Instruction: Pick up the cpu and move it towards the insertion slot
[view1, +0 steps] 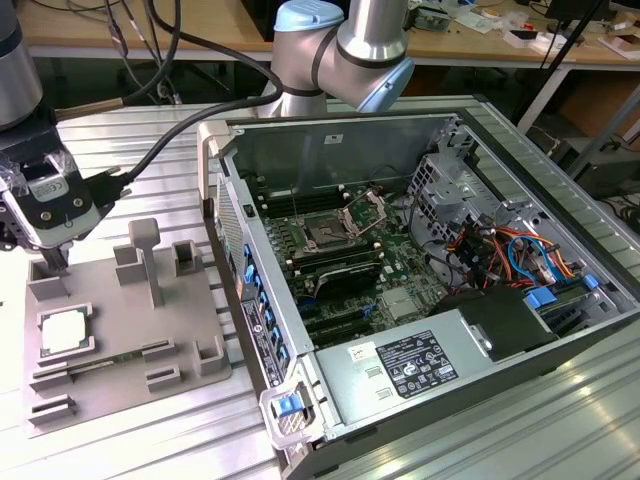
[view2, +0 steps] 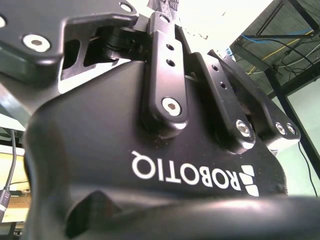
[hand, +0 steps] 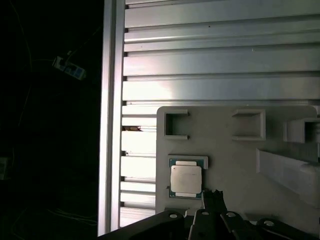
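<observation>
The cpu is a small silvery square chip lying flat in a recess of the grey fixture plate on the exterior view's left. My gripper hangs above the plate's far corner, a short way behind the cpu, shut with nothing in it. In the first wrist view the cpu lies just beside the gripper tips. The insertion slot sits on the motherboard inside the open computer case, its metal retention plate tilted up.
Upright grey fixture blocks stand on the plate near the gripper. The case wall rises between the plate and the motherboard. A power supply, drive cage and cable bundles crowd the case's right side.
</observation>
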